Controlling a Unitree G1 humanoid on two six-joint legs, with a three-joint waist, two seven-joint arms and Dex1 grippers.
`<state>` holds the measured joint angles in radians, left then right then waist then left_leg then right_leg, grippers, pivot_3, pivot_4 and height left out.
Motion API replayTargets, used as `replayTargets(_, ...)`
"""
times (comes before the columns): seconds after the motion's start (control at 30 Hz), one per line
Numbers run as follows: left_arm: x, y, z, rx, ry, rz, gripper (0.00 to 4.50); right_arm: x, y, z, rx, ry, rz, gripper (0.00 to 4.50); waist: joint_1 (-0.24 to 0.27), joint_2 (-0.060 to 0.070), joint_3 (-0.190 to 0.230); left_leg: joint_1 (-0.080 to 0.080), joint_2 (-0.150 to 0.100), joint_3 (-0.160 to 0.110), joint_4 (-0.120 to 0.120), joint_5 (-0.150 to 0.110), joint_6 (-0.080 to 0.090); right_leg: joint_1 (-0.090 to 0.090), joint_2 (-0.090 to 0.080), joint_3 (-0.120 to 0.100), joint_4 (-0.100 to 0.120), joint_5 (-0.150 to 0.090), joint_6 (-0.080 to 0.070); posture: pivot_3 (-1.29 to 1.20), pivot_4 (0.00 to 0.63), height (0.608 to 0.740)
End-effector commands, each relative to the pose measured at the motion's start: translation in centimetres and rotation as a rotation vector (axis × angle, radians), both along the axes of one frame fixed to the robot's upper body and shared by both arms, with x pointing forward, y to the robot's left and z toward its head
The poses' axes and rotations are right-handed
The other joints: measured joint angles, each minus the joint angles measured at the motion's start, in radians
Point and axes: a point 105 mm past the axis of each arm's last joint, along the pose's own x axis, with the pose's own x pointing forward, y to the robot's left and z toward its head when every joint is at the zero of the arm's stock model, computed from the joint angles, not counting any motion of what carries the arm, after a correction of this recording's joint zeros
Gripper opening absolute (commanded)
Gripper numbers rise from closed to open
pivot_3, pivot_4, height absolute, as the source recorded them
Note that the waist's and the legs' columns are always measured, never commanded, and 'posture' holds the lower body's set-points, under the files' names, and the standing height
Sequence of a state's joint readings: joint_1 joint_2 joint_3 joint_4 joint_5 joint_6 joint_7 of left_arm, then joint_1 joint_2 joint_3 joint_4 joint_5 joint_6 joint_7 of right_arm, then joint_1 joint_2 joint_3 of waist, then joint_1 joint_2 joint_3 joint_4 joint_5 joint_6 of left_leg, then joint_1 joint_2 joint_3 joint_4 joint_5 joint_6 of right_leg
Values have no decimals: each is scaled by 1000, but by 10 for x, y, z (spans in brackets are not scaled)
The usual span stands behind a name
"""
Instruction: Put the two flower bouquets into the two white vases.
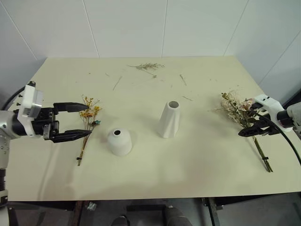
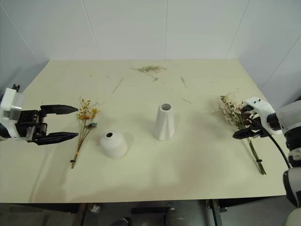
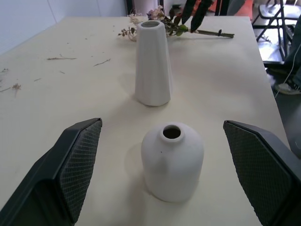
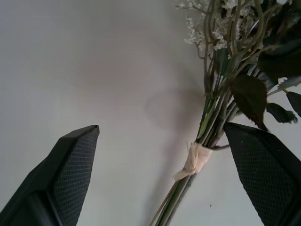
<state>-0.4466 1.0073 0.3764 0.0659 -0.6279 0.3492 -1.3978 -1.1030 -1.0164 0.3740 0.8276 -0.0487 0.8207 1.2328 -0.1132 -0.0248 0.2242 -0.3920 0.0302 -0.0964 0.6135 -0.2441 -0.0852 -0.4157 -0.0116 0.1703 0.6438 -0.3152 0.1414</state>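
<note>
Two-finger grippers, black throughout: long, flat, tapering fingers with a fine cross-hatched grip texture on the inner pads (image 3: 80,165). Left gripper (image 1: 71,121) mounted on a black block with a white angular housing behind it, then a grey-and-black cylindrical wrist section. Right gripper (image 1: 256,120) joined to a white rounded housing, followed by a light grey forearm. Black cable routed from behind the right wrist housing, curving away along the forearm.

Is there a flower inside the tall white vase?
No, the tall vase has an empty, dark mouth; both bouquets lie on the table.
</note>
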Motion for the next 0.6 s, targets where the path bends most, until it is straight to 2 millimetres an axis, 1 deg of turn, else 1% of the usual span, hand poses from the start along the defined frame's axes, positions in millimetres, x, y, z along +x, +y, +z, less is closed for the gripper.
replayTargets(0.03,-16,-1,15,-7,-34,-9,4393,3,-19,0,-58,-14,-63,4497,0,0,0,0,0,0,0,0,0,0,0,0,0,0,0,0,150,740)
replayTargets(0.2,-26,-1,21,-22,-44,13,4393,6,-24,-18,-62,6,-97,4497,-2,0,0,0,0,0,0,0,0,0,0,0,0,0,0,0,150,740)
replayTargets(0.37,-29,-2,22,-21,-45,28,4393,3,-27,-24,-33,15,-128,4497,-2,0,0,2,0,0,1,0,0,2,0,0,1,0,0,0,150,740)
replayTargets(0.47,-28,-2,23,-21,-48,30,4500,3,-24,-28,4,21,-130,3870,-4,0,0,2,0,0,2,0,0,3,0,0,1,0,0,0,150,740)
replayTargets(0.6,-25,-5,26,-17,-50,13,4500,2,-22,-32,29,31,-118,2459,-6,0,0,2,0,-1,3,0,0,3,0,0,2,0,1,0,150,740)
